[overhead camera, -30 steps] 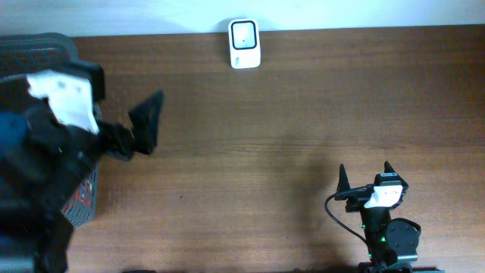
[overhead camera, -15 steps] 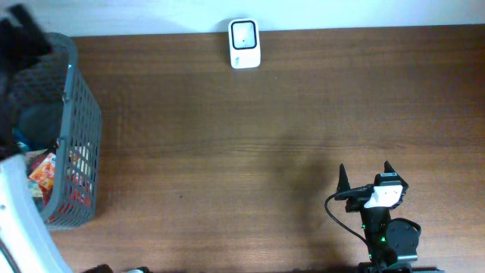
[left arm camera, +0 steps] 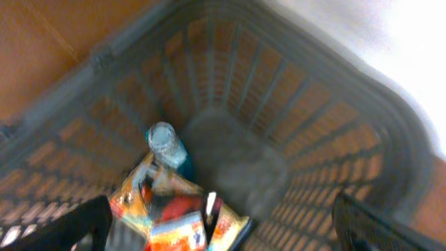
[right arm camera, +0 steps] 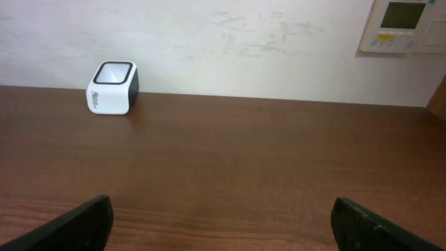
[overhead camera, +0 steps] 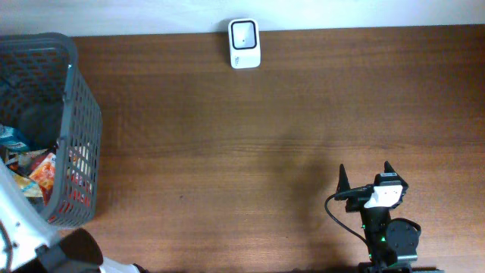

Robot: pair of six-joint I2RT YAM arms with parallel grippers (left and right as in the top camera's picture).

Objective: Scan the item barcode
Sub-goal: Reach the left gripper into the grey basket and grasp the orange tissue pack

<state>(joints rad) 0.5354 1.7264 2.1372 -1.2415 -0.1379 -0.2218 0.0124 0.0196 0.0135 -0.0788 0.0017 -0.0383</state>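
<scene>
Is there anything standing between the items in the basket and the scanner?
Only the wall of the basket, which surrounds the items, so they probably must be lifted out over it. Nothing visible lies on the table between it and the scanner.

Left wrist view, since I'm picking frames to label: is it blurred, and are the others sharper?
Left wrist view: blurred, basket ribs smeared, bottle and packets soft, white glare upper right. Right wrist view: sharp, scanner crisp. Overhead view: table sharp, only the left arm at lower left blurred.
</scene>
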